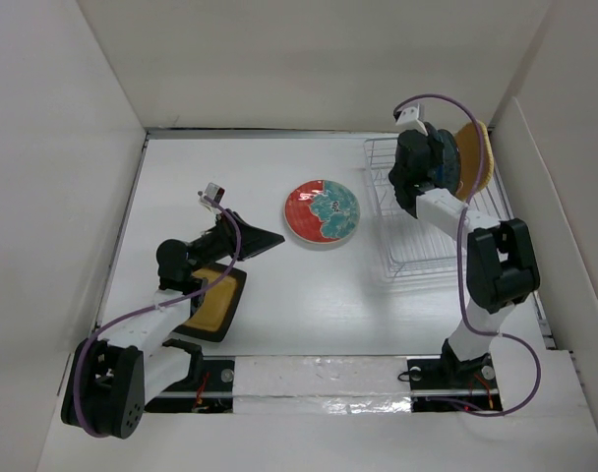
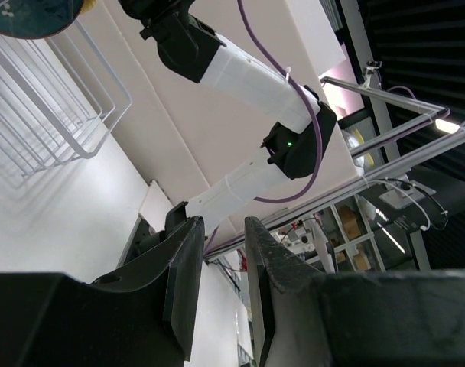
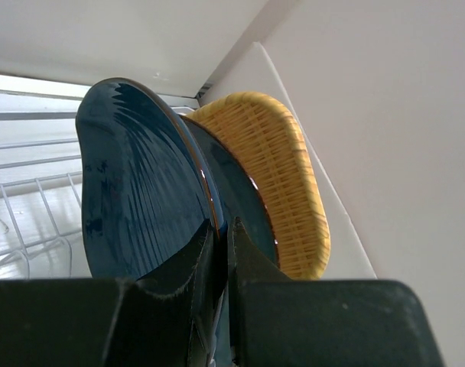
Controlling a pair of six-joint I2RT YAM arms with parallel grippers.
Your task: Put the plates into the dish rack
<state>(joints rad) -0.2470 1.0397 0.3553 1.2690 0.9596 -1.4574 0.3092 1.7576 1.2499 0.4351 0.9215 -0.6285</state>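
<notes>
My right gripper (image 1: 439, 165) (image 3: 225, 229) is shut on the rim of the dark blue leaf-shaped plate (image 3: 141, 191), holding it upright over the far right of the white wire dish rack (image 1: 407, 221). Close behind it stand a dark teal plate (image 3: 252, 210) and the orange plate (image 1: 474, 157) (image 3: 290, 168), also on edge. The red-and-teal patterned plate (image 1: 323, 212) lies flat mid-table. The mustard-yellow plate with a black rim (image 1: 216, 303) lies under my left arm. My left gripper (image 1: 271, 239) (image 2: 221, 256) points toward the rack, open, with nothing between its fingers.
White walls enclose the table on the left, back and right; the right wall runs close beside the rack. The left wrist view shows the rack's wires (image 2: 49, 115) and the right arm (image 2: 248, 73) beyond them.
</notes>
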